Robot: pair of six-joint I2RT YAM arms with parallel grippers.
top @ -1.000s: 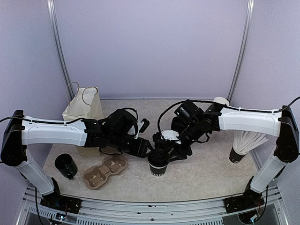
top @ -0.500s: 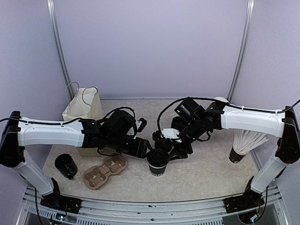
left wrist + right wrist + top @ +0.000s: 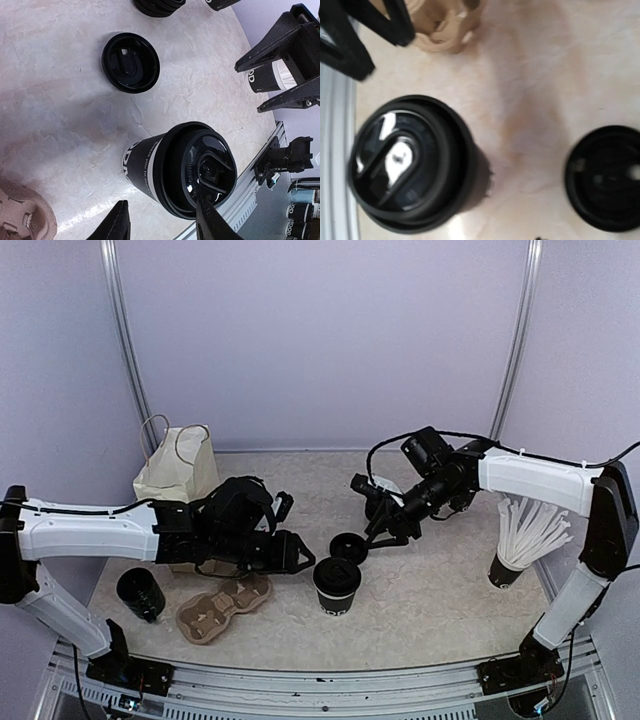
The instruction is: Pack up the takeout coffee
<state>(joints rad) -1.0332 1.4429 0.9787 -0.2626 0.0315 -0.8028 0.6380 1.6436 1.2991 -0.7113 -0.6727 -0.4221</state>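
Takeout coffee, a small black paper cup [image 3: 337, 588] with white print on its side, stands upright on the speckled beige table [image 3: 440, 610], towards the near edge and between the two arms. Its long axis is vertical, and its round black lid [image 3: 202, 170] is seated on top, facing up.

We see the left gripper [image 3: 300, 556] just left of the cup, not touching it, its fingers spread with only table between them. The right gripper [image 3: 385, 540] hangs behind and to the right, well above the table, its fingers also parted and empty.

A second, loose black lid [image 3: 348, 546] lies flat just behind the cup. A brown pulp cup carrier [image 3: 225, 605] lies close on the left. To the right, bare table runs to a black cup of white sticks [image 3: 515, 555]. The metal rail [image 3: 330, 685] runs near the cup in front.

We find the right wrist view blurred, and it does not show its own fingers. The print on the cup is partly turned away, so we cannot read it whole.
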